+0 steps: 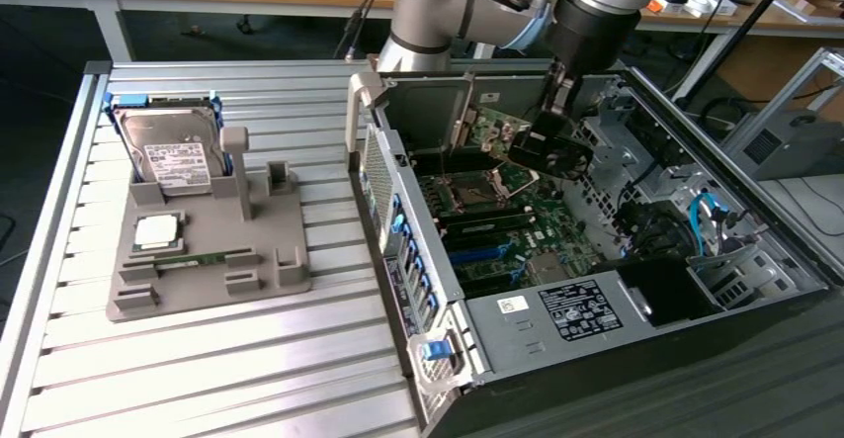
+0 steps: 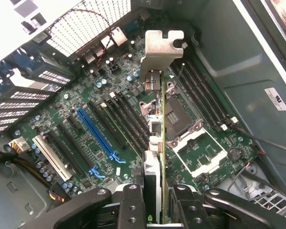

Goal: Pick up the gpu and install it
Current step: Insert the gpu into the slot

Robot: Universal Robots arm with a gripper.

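Green circuit board and a silver end bracket: that is the gpu (image 2: pixel 162 119), and your gripper (image 2: pixel 155 200) is clamped on it, one finger (image 2: pixel 132 205) on each flat face of the card. In the wrist view you see the card edge-on, running away from the fingers with its bracket at the far end, hanging above the motherboard (image 2: pixel 86 143) and apart from it. Beneath the card lie the CPU socket (image 2: pixel 195 143) and the black memory slots, while the blue expansion slot (image 2: pixel 97 136) and the white slot (image 2: pixel 52 157) sit off to one side of it.

In the exterior view you find the gripper (image 1: pixel 548 151) inside the open computer case (image 1: pixel 738 220), toward the far end of the case, with the gpu (image 1: pixel 495 131) showing green just beside it on the exterior view's left. The arm (image 1: pixel 580 13) reaches down into the case from the far side.

On the exterior view's left, well apart from the case, the grey parts holder (image 1: pixel 211 260) rests on the ribbed metal table (image 1: pixel 198 369). It carries the hard drive (image 1: pixel 172 156) standing upright at its far end, a square processor chip (image 1: pixel 156 230) and a narrow memory stick (image 1: pixel 205 258) lying flat.
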